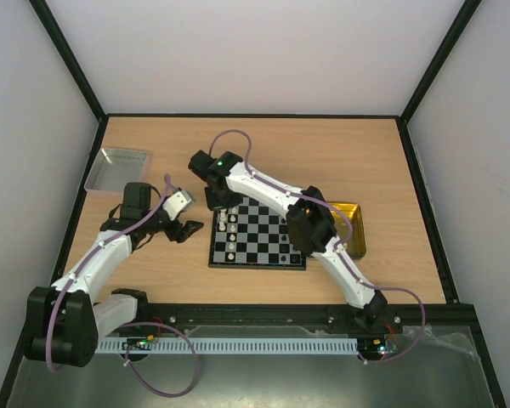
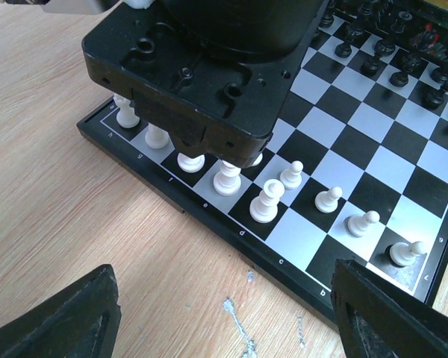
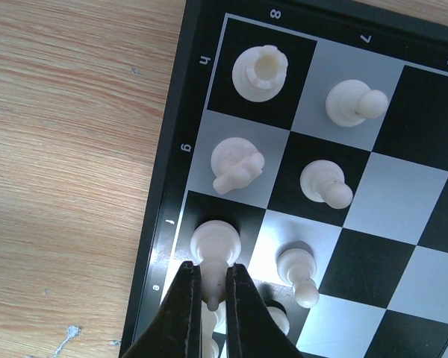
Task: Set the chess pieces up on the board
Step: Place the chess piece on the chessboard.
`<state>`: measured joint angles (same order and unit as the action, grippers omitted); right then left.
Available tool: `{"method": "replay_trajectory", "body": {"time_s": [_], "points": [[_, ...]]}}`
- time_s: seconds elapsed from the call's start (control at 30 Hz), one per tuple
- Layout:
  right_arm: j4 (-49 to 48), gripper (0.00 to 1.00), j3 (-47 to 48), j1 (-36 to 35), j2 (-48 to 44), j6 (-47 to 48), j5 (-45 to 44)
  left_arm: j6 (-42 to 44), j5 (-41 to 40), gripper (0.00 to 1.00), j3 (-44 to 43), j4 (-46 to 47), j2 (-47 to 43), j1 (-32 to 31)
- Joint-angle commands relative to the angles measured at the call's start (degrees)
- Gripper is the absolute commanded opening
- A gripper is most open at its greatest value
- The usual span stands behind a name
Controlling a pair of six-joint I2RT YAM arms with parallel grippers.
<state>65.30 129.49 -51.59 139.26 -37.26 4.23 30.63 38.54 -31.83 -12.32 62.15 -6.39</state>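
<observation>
The board (image 1: 257,236) lies mid-table, with white chess pieces (image 1: 230,231) along its left side and black ones (image 2: 388,63) on the far side. My right gripper (image 3: 213,287) is shut on the thin top of a white chess piece (image 3: 215,242), whose base is over the black square marked f in the edge row. A rook (image 3: 260,71), a knight (image 3: 237,164) and pawns (image 3: 327,181) stand near it. My left gripper (image 2: 224,321) hangs open over bare wood just left of the board (image 2: 284,261), holding nothing.
The right gripper's black body (image 2: 201,67) hangs over the white back row in the left wrist view. A yellow tray (image 1: 354,228) sits right of the board, under the right arm. A grey metal tray (image 1: 116,167) lies at the back left.
</observation>
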Motion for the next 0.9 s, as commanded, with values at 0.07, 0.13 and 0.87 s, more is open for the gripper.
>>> {"method": "replay_trajectory", "body": {"time_s": [0.07,0.13,0.87], "points": [[0.2,0.02,1.0,0.2,1.5,0.6,-0.9,0.4,1.9,0.78,-0.1,-0.3,-1.1,0.4],[0.2,0.02,0.9,0.3,1.5,0.5,-1.1,0.5,2.0,0.78,-0.2,-0.4,-1.2,0.5],[-0.3,0.15,1.4,1.1,-1.2,-1.3,0.5,2.6,4.7,0.8,-0.2,-2.7,-1.7,0.5]]}}
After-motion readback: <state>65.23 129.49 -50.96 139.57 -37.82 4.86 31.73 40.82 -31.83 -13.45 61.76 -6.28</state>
